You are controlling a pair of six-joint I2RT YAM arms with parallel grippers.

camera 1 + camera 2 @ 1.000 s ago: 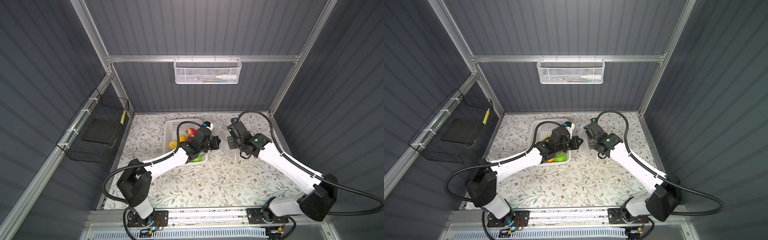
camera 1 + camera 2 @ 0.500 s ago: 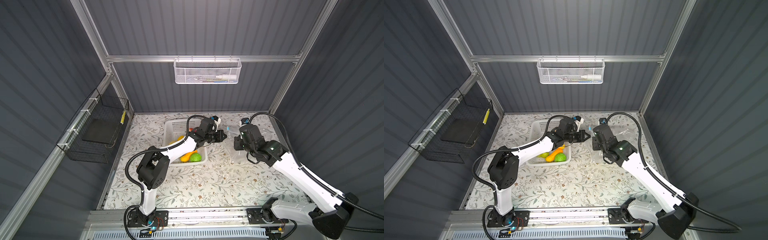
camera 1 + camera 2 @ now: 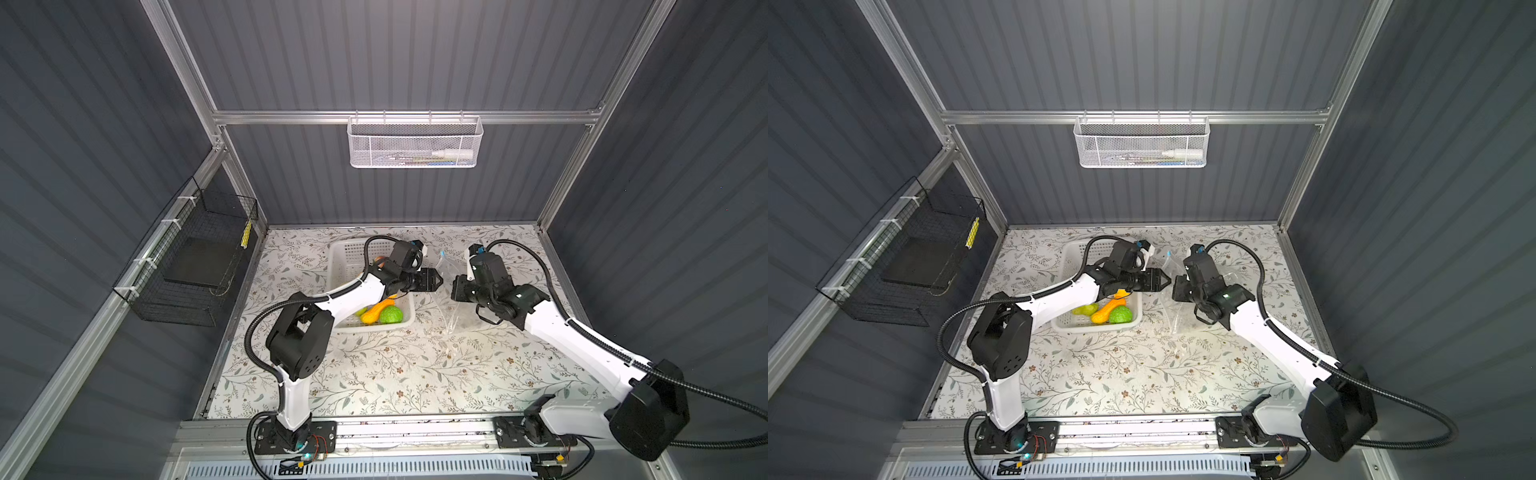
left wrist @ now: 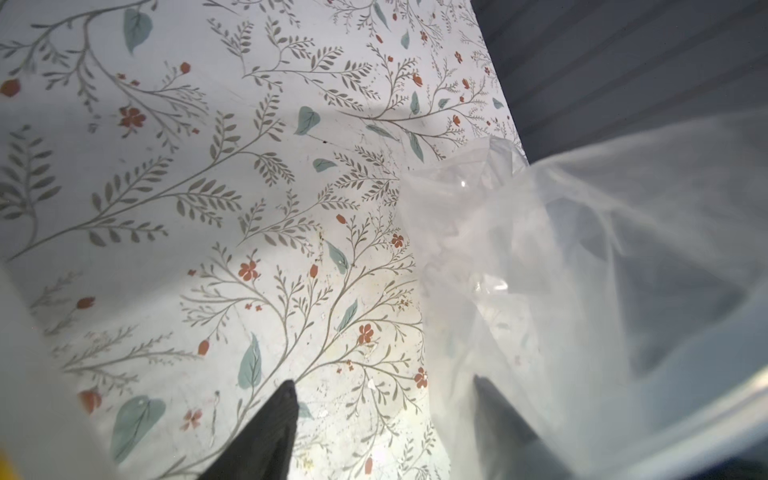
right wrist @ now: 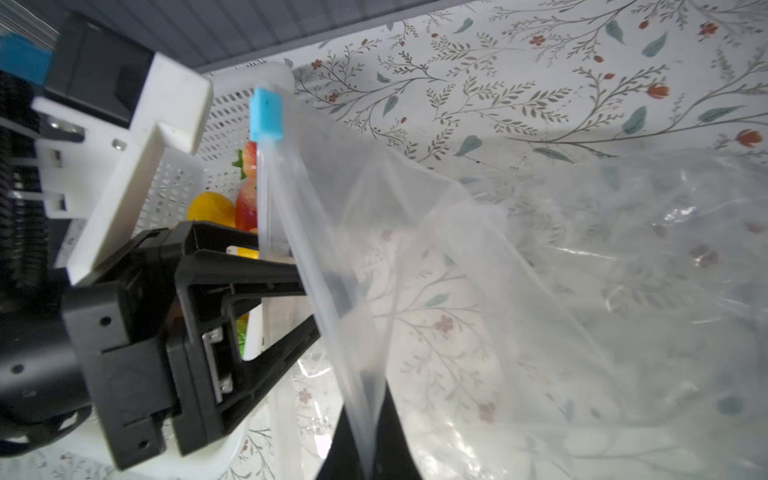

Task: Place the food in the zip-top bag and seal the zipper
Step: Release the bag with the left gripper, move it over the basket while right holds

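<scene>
A black wire basket [image 3: 187,266] hangs on the left wall. It carries a yellow tag [image 3: 247,235] whose print is too small to read.

On the floral tabletop [image 3: 395,374], left of centre and toward the far side, sits a white perforated basket [image 3: 345,257] holding the glossy toy food. A yellow-green pear [image 3: 1086,309], an orange gourd [image 3: 372,314] and a round green fruit [image 3: 390,314] lie at its near end. The right wrist view also shows a red strawberry [image 5: 249,158] and a yellow fruit [image 5: 212,208] farther in.

High on the far wall hangs a white mesh basket [image 3: 413,143] with a white tube [image 3: 451,154] inside, its lettering unreadable.

The left gripper [image 3: 436,279] reaches over the basket's right rim with its jaws spread, gripping nothing. In the left wrist view one finger [image 4: 498,415] shows through the bag's film.

Just right of it is the zip-top bag [image 3: 455,320], made of clear, crinkled plastic. Its mouth is raised off the table and the rest trails down to the tabletop on the near side. The zipper [image 5: 264,187] is a thin clear strip along the mouth edge, with a light-blue slider [image 5: 266,114] at its far end.

The right gripper [image 3: 455,289], just right of the mouth, is clamped on the bag's edge, with the film pinched between its fingertips [image 5: 395,440].
</scene>
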